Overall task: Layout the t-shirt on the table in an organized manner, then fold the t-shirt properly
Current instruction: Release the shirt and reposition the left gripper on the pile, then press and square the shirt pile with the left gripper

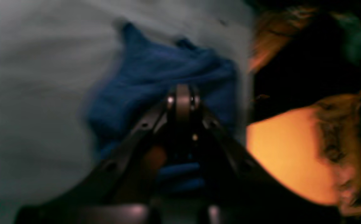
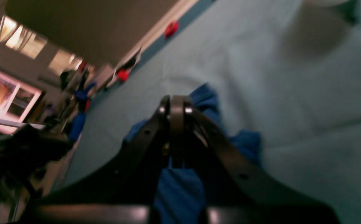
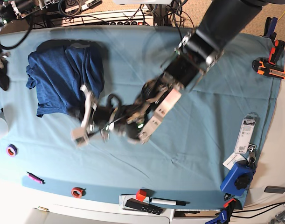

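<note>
The dark blue t-shirt [image 3: 63, 77] lies rumpled near the far left corner of the teal table [image 3: 212, 140]. My left arm [image 3: 198, 46] reaches across from the upper right. Its blurred end, the left gripper [image 3: 93, 119], sits by the shirt's lower right corner. In the left wrist view the left gripper [image 1: 182, 96] is shut, with the t-shirt [image 1: 155, 71] ahead of and below its tips. The right gripper [image 2: 175, 104] is also shut, with the t-shirt [image 2: 206, 96] spread under it. Neither gripper pinches fabric. I can make out part of the right arm at the upper left edge of the base view.
Orange-and-black clamps [image 3: 271, 65] lie at the right edge. A tag [image 3: 246, 130] and a blue clamp [image 3: 236, 179] lie lower right. A red tape ring [image 3: 77, 192], a purple ring [image 3: 11, 150] and a remote [image 3: 142, 206] sit near the front edge.
</note>
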Robot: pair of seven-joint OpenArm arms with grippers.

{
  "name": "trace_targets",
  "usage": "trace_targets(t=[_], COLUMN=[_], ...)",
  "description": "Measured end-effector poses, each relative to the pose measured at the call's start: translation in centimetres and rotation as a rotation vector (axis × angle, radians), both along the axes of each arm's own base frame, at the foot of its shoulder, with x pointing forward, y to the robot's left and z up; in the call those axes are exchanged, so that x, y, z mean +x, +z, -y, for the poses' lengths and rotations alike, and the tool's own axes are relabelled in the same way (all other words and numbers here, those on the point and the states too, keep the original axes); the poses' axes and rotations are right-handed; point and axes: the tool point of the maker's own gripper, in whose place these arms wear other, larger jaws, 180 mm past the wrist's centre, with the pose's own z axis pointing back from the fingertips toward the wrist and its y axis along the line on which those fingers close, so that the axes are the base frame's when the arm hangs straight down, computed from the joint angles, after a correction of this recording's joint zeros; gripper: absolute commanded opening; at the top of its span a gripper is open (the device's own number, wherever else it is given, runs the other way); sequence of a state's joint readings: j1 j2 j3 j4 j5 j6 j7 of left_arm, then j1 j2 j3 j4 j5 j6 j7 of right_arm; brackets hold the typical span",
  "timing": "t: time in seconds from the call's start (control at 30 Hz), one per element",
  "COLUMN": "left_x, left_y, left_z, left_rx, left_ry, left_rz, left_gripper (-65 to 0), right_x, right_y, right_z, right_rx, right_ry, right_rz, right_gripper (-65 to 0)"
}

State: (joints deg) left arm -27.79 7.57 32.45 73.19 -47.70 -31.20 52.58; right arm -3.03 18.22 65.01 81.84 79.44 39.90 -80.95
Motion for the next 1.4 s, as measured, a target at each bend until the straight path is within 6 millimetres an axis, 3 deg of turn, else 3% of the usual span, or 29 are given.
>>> trace_targets(t=[0.17, 0.27, 0.37, 0.53, 0.67, 0.9, 1.13, 1.4], left_x=[-5.1, -6.4, -6.5, -5.4, -4.0, -6.1, -10.3, -9.9], left_y=[-4.0, -4.8, -4.8, -5.2, -6.0, -7.3, -9.8, -11.9], left_z=[0.1, 0.2, 0.4, 0.3, 0.3, 1.5, 2.0, 1.0], left_rx=[-0.015, -0.04, -0.061, -0.043, -0.006, 0.069, 0.129, 0.236], left_ry=[-0.03, -0.013, 0.002, 0.052, 0.134, 0.107, 0.042, 0.114], left_rz=[-0.163, -0.211, -0.224, -0.172, -0.136, -0.133, -0.129, -0.125], left_gripper=[-65.0, -65.0, -65.0, -65.0, -65.0, -65.0, -65.0, -65.0], right_x=[3.5, 5.3, 6.9, 7.7, 7.5, 8.0, 7.9, 8.3], right_y=[-1.7, -3.0, -3.9, -6.3, -7.1, -7.2, -9.1, -8.9], right_z=[-5.2, -7.9, -9.0, -7.5, -6.4, -6.6, -6.6, -3.9], right_rx=[0.014, -0.028, -0.095, -0.259, -0.322, -0.329, -0.407, -0.531], right_ry=[0.176, 0.275, 0.303, 0.237, 0.204, 0.172, 0.133, 0.028], right_rz=[-0.047, -0.118, -0.165, -0.267, -0.311, -0.283, -0.332, -0.344], right_gripper=[-65.0, -65.0, -65.0, -65.0, -65.0, -65.0, -65.0, -65.0])
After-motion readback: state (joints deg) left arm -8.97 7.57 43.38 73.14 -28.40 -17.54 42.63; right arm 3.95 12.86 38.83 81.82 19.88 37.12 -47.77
